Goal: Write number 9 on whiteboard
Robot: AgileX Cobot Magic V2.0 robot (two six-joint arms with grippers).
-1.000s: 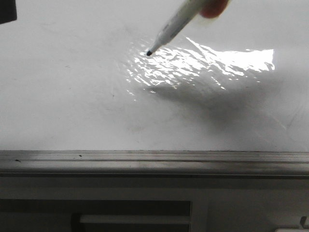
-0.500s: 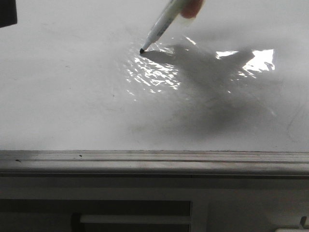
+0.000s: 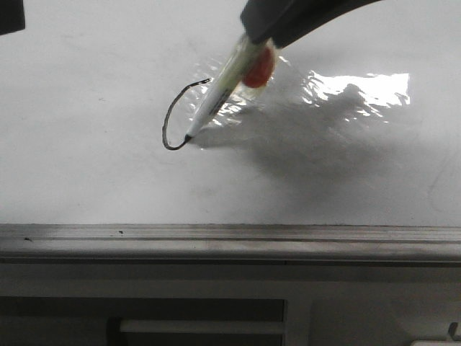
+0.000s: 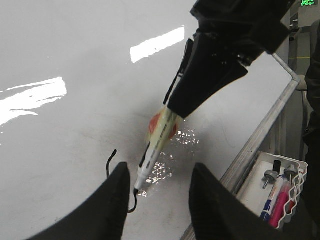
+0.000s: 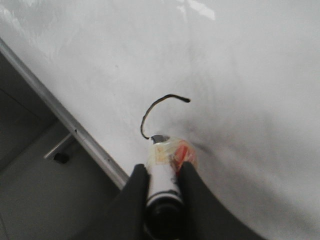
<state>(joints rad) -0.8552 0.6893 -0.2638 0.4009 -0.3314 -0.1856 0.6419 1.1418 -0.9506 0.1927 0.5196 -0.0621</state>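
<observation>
The whiteboard (image 3: pixel 86 166) is glossy white with a bright glare patch (image 3: pixel 360 90). On it the number 9 (image 3: pixel 167 122) shows as a thin black open arc, also seen in the wrist views (image 5: pixel 150 112) (image 4: pixel 108 161). My right gripper (image 3: pixel 252 36) is shut on a white marker (image 3: pixel 216 97) wrapped in red and yellow tape. The marker is tilted, its tip touching the lower end of the arc. In the right wrist view the fingers (image 5: pixel 137 182) clamp the marker barrel (image 5: pixel 162 182). My left gripper (image 4: pixel 160 172) hovers open above the board, with the marker tip showing between its fingers.
A grey metal edge rail (image 3: pixel 230 241) runs along the board's near side. A white tray (image 4: pixel 295 172) holding several markers hangs beyond the rail. A dark object (image 3: pixel 11 18) sits at the front view's far left corner.
The marker tip swept left and then toward the rail, leaving the black arc. The right gripper has come into the front view, and its shadow moved along.
</observation>
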